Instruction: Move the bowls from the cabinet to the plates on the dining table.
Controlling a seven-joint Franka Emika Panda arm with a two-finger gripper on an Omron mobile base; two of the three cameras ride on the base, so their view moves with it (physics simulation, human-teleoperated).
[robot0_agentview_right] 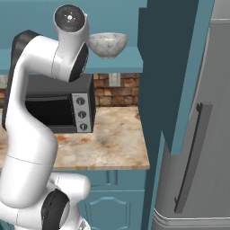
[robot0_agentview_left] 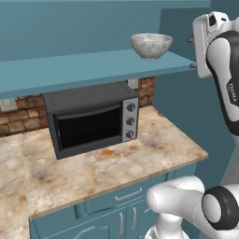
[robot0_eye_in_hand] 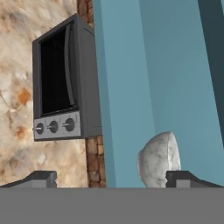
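Bowl: grey-white marbled stone-look round bowl (robot0_agentview_left: pixel 151 45) stood upright on the teal cabinet shelf (robot0_agentview_left: pixel 84 70), above the dark toaster oven (robot0_agentview_left: pixel 91 119) | Gripper (robot0_eye_in_hand: pixel 111 179): jaws spread wide, holding nothing; one fingertip (robot0_eye_in_hand: pixel 186 178) near bowl, presumably lining up a grasp

Arm (robot0_agentview_right: pixel 27 148): glossy white rounded link shells with black joint bands and dark circular end caps. Lower right of the left base view: grey-centred joint cap (robot0_agentview_left: pixel 212 208). Fingertips (robot0_eye_in_hand: pixel 41 178): small, dark, blocky.
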